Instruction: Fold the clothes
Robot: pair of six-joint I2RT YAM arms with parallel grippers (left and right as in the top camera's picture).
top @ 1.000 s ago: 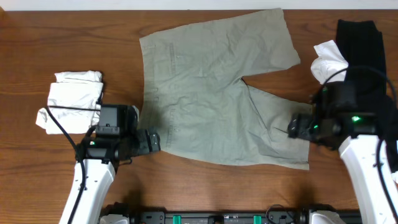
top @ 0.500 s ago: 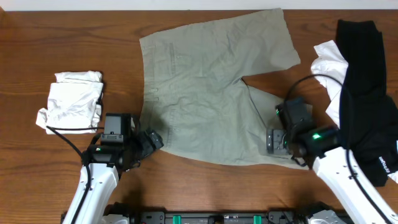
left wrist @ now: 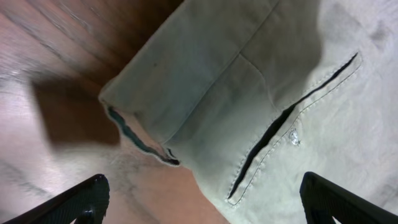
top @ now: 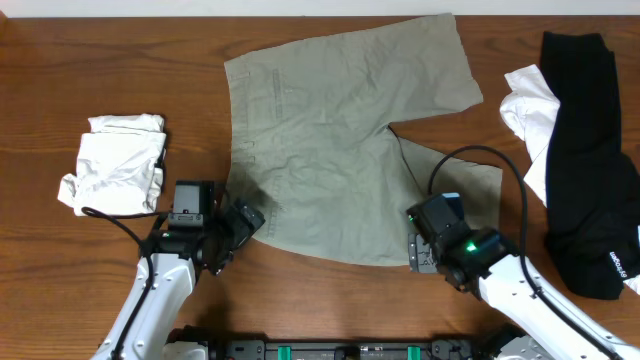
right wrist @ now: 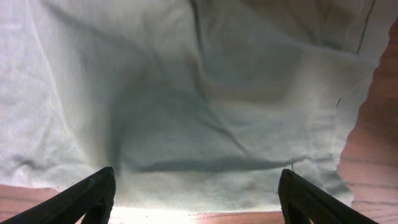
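The khaki-grey shorts [top: 330, 140] lie spread flat mid-table, waistband to the left and both legs to the right. My left gripper [top: 248, 222] hovers open at the waistband's near corner. In the left wrist view that corner [left wrist: 186, 106] and a stitched pocket slit [left wrist: 280, 124] lie ahead of the open left gripper [left wrist: 202, 208], which holds nothing. My right gripper [top: 413, 243] is over the near leg's lower hem. The right wrist view shows wrinkled leg cloth [right wrist: 199, 93] between and ahead of the open right gripper [right wrist: 199, 199], with the hem edge just in front of the fingertips.
A folded white garment [top: 115, 165] lies at the left. A black garment [top: 585, 160] lies along the right side, with a white garment [top: 530, 105] beside it. The wooden table [top: 100, 60] shows around the clothes. Both arms reach in from the near edge.
My right arm has swung left, from the near leg's right end to its lower hem. The left arm has shifted slightly toward the near edge. The shorts have not moved.
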